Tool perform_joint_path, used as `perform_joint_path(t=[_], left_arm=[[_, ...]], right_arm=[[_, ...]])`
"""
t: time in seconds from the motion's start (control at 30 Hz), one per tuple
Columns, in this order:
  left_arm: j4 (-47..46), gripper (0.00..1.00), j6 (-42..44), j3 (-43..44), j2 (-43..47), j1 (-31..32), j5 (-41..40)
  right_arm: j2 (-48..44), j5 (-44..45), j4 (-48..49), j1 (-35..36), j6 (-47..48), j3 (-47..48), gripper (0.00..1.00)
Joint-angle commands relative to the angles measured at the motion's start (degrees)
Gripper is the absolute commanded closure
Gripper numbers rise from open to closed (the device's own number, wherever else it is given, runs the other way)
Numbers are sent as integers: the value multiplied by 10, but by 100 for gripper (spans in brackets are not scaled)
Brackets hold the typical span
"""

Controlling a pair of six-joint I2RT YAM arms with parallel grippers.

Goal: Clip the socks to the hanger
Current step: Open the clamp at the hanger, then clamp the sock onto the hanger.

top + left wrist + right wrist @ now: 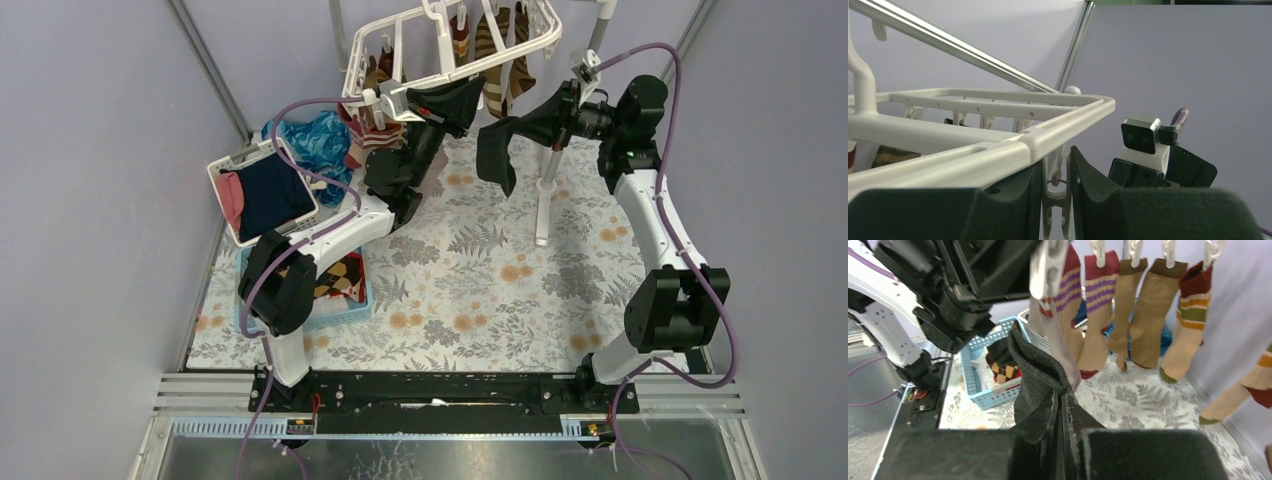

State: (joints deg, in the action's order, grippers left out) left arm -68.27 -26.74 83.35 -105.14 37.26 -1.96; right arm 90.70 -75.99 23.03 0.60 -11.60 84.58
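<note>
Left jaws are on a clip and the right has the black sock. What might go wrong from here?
1. The left gripper pinches the narrow white clip; it may slip free and snap shut early.
2. The black sock hangs down from the right gripper, so the thick fold may not enter the clip.
3. The hanger looks tilted; pushing could swing it.

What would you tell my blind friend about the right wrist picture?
The right tool pinches a black sock. Beyond it, tan and striped socks hang in a row from white clips. A blue basket sits lower left.
</note>
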Motion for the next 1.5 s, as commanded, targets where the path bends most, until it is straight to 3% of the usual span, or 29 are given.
perform_joint_path(t=[0.0, 0.2, 0.33, 0.43, 0.57, 0.63, 1.47], left_arm=[[2, 100, -58, -11, 21, -11, -11], [-1, 100, -65, -10, 20, -14, -3], [-9, 100, -77, -13, 18, -17, 0], [-13, 100, -83, -13, 18, -18, 3], [-16, 100, -88, -10, 18, -19, 9], [-17, 100, -91, -10, 19, -19, 11], [-24, 100, -88, -13, 12, -27, 17]], right_arm=[[7, -11, 73, 27, -86, 45, 100], [22, -12, 109, 41, -132, 62, 100], [33, -6, 84, 48, -127, 84, 100], [32, -1, -7, 55, -68, 95, 100], [29, 36, -210, 67, 120, 132, 100], [34, 52, -269, 70, 162, 149, 100], [45, 78, -323, 75, 183, 202, 100]])
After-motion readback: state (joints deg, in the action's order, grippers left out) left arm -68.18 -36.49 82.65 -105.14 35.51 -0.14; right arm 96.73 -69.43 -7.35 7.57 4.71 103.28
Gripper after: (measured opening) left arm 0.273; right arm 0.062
